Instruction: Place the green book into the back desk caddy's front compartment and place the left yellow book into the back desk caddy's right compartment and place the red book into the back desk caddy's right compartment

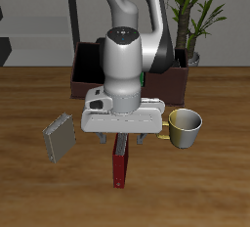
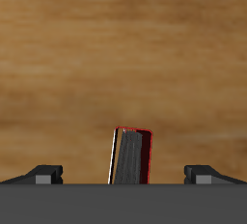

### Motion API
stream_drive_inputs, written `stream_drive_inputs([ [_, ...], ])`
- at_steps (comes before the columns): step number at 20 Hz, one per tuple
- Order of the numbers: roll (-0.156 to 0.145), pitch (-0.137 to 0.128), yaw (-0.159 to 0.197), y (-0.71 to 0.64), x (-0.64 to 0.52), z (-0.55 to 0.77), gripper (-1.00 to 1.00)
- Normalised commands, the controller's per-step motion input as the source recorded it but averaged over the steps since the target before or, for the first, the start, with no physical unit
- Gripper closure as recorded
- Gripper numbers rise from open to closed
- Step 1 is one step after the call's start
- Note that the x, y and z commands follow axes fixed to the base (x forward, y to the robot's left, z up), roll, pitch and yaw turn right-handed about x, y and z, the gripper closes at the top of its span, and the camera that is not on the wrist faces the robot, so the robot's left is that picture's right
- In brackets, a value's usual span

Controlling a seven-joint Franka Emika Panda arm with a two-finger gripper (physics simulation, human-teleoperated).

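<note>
The tool (image 1: 121, 136) hangs at frame centre in the exterior view, jaws spread wide, gripping nothing. The red book (image 1: 120, 164) lies on the desk (image 1: 215, 192) just below it — not yet grasped. The back desk caddy (image 1: 86, 63) sits at upper centre, mostly hidden by the arm; its contents cannot be read. A grey-tan book (image 1: 59, 137) lies at centre left — judged: red-book placement outstanding

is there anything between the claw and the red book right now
Nothing visible does. The claw hangs over the red book, which stands on edge on the table, and the wrist view shows only bare wood around the book, with a finger to either side of it and a gap on both sides.
</note>
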Motion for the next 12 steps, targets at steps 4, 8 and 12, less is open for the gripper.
stream_drive_inputs([
  [4,0.009,0.017,-0.026,-0.11,0.0,-0.19,-1.0],
  [8,-0.022,0.011,-0.001,-0.13,-0.01,-0.1,-1.0],
  [12,0.002,0.017,0.003,0.04,-0.01,-0.19,-1.0],
])
